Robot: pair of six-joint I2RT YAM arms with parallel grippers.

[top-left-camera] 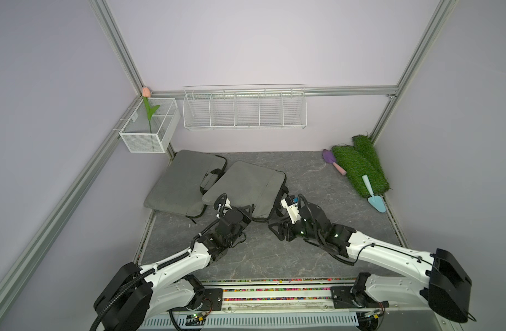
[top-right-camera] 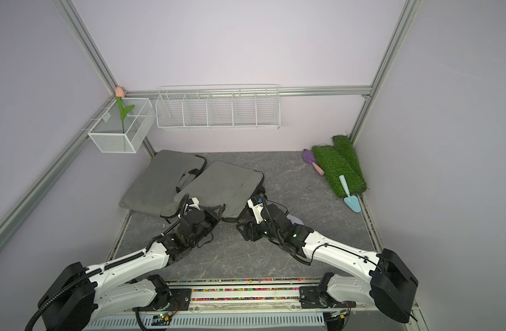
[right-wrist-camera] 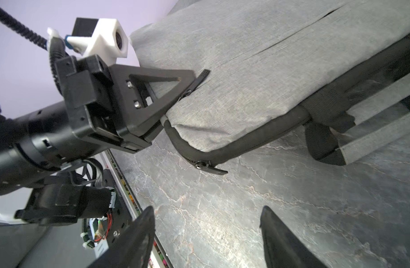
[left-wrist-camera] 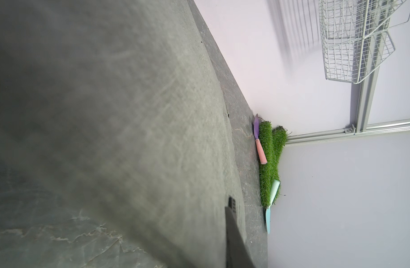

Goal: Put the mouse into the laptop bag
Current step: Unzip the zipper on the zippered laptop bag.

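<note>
A grey laptop bag (top-left-camera: 246,183) (top-right-camera: 220,183) lies in the middle of the table, its near edge towards the arms. My left gripper (top-left-camera: 246,210) (right-wrist-camera: 194,80) is shut on the fabric of that near edge, beside a pocket zipper pull. In the left wrist view the laptop bag (left-wrist-camera: 106,116) fills most of the frame, and one of the fingers (left-wrist-camera: 234,236) shows. My right gripper (top-left-camera: 278,227) (right-wrist-camera: 207,208) is open over bare table, just short of the bag's main zipper pull (right-wrist-camera: 208,166). A pale rounded shape, seemingly the mouse (top-right-camera: 296,221), peeks out behind my right forearm.
A second grey bag (top-left-camera: 177,180) lies at the back left, partly under the first. Green turf rolls (top-left-camera: 357,169), a purple trowel (top-left-camera: 333,162) and a blue trowel (top-left-camera: 373,195) sit at the back right. A wire rack (top-left-camera: 244,110) and a mesh box (top-left-camera: 148,129) hang on the walls.
</note>
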